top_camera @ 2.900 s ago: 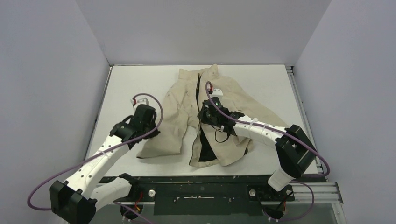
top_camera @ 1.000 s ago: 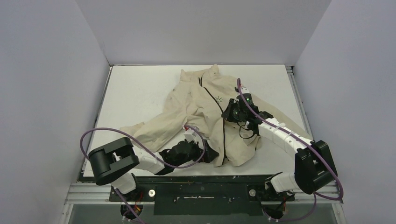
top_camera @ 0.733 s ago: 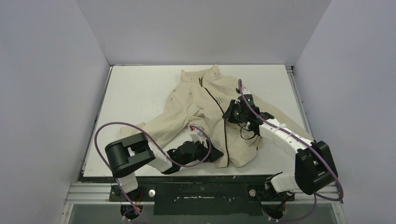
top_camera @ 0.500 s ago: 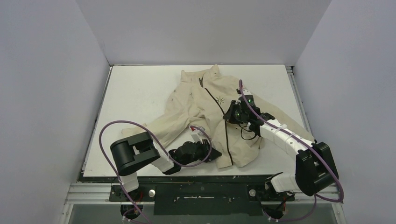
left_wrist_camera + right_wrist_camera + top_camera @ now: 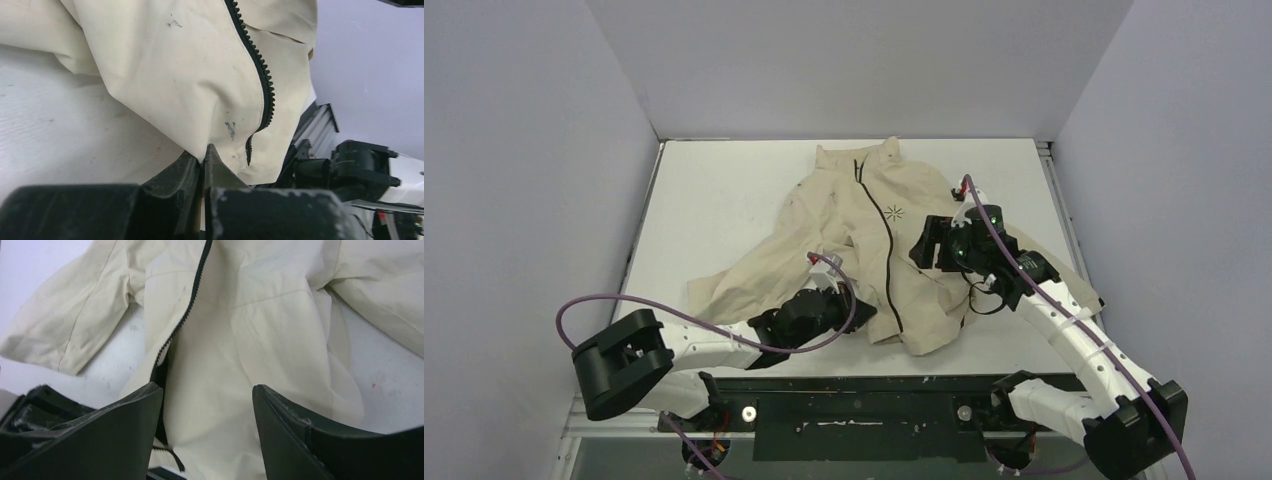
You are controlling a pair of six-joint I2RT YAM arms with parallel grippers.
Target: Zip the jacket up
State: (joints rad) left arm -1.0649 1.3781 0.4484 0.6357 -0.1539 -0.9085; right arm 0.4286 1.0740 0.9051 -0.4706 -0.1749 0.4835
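Observation:
The beige jacket (image 5: 924,205) lies spread on the white table, collar at the far end. Its black zipper (image 5: 882,255) runs down the front, and a dark starburst logo (image 5: 892,211) sits on the chest. My left gripper (image 5: 852,310) is at the jacket's near hem, left of the zipper. In the left wrist view this gripper (image 5: 204,150) is shut on a fold of beige cloth, with the zipper's (image 5: 261,85) lower end just to its right. My right gripper (image 5: 922,250) hovers over the right front panel. In its wrist view it (image 5: 207,397) stands open with nothing between its fingers, above the jacket (image 5: 260,330).
The table (image 5: 714,190) is walled in on three sides by pale panels. A metal rail (image 5: 864,405) runs along the near edge by the arm bases. Purple cables (image 5: 584,305) loop off both arms. The jacket's left sleeve (image 5: 744,285) trails toward the near left.
My left gripper has shut on the jacket's near hem and its arm has swung right. The right gripper has opened, let go and moved right. The zipper line now lies straighter.

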